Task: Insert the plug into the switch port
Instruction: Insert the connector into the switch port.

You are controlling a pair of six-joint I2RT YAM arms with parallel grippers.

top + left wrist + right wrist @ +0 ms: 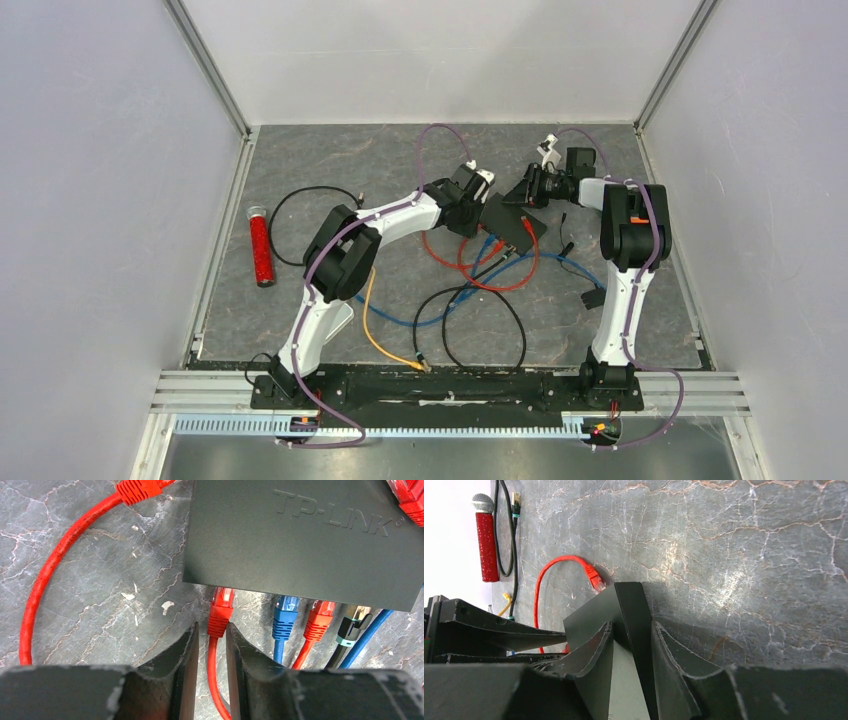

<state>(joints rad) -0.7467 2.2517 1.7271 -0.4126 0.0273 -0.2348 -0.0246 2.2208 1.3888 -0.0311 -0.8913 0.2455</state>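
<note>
The black TP-LINK switch (300, 535) lies at mid-table (512, 228). A red plug (220, 611) sits in its leftmost port, cable trailing back between my left fingers. My left gripper (212, 627) straddles the boot and cable. Its right finger touches the boot and a small gap shows on the left side, so the jaws stand narrowly open. It shows in the top view (478, 203) at the switch's left end. My right gripper (633, 625) is closing around the switch's edge from the far right (527, 190).
A blue plug (285, 616), another red plug (320, 621) and a black plug (353, 622) fill neighbouring ports. A loose red plug (137, 490) lies beside the switch. A red microphone (262, 246) lies at the left. Yellow (385, 340), black and blue cables loop in front.
</note>
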